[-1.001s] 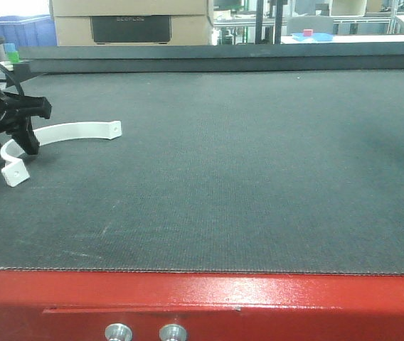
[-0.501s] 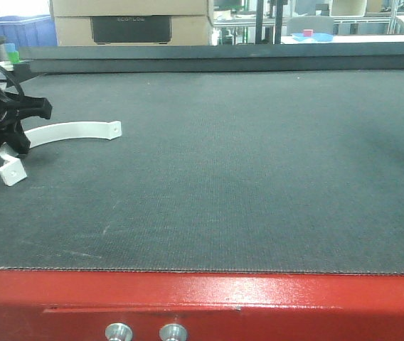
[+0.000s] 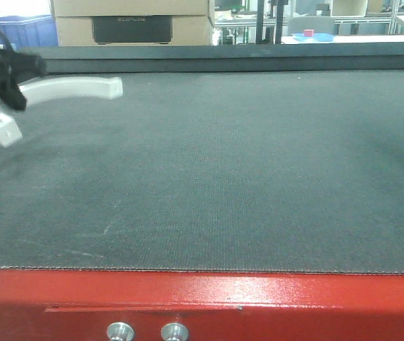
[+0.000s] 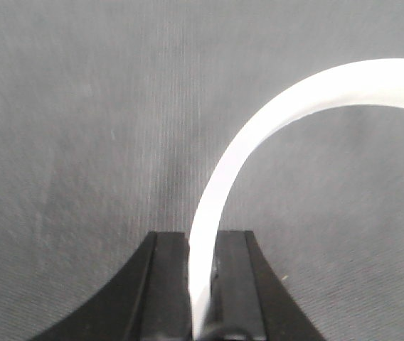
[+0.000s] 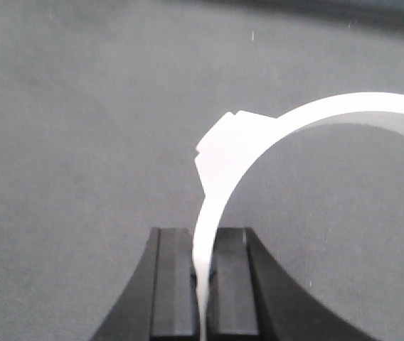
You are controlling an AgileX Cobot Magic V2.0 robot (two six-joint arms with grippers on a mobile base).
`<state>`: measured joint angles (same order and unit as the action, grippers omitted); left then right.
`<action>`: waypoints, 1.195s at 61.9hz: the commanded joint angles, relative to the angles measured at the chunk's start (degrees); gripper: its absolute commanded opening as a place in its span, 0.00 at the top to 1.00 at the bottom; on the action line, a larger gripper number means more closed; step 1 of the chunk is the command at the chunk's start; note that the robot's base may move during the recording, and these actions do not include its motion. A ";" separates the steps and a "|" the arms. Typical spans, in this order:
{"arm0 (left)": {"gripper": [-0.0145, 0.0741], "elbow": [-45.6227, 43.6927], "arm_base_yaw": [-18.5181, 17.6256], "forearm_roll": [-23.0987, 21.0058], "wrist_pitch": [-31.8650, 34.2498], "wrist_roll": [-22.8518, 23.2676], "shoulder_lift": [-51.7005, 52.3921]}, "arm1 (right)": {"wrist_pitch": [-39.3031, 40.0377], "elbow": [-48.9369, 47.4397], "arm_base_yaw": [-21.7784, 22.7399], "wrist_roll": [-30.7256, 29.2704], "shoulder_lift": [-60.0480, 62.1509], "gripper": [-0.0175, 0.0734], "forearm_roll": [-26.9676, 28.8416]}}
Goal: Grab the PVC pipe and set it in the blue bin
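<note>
PVC pipe (image 3: pixel 67 86) | white curved strip | held aloft, far left

left gripper (image 4: pixel 202 245) clamping white pipe (image 4: pixel 316 89), grey mat (image 4: pixel 67 128)

Front view low behind the red metal table edge (image 3: pixel 202 291), facing across the dark grey woven mat (image 3: pixel 223 177), both wrist views close over that mat, all three showing the white curved plastic strip (image 3: pixel 67 86).
</note>
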<state>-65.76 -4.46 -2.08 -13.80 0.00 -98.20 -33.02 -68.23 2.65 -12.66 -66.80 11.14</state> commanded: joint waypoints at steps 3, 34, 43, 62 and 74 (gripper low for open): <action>0.96 -0.20 -0.28 0.24 0.45 0.00 4.53 | 3.99 2.46 -0.06 -0.46 4.37 0.99 0.38; 0.96 8.11 -0.28 1.16 1.24 0.00 25.51 | 23.08 21.57 -0.06 -0.46 23.95 0.99 -0.74; 0.96 14.03 -0.28 1.44 2.76 0.00 33.86 | 23.33 25.48 -0.06 -0.46 28.28 0.99 -0.74; 0.96 24.89 2.15 1.21 3.69 0.00 50.52 | 24.39 30.71 -0.06 -0.46 34.75 0.99 -0.74; 0.96 30.41 8.58 1.04 1.91 0.00 59.91 | 24.01 33.15 -0.06 -0.46 38.01 0.99 -0.74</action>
<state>-36.93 1.79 -0.79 -12.32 0.00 -41.76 -10.66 -35.76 2.65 -12.66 -30.07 11.05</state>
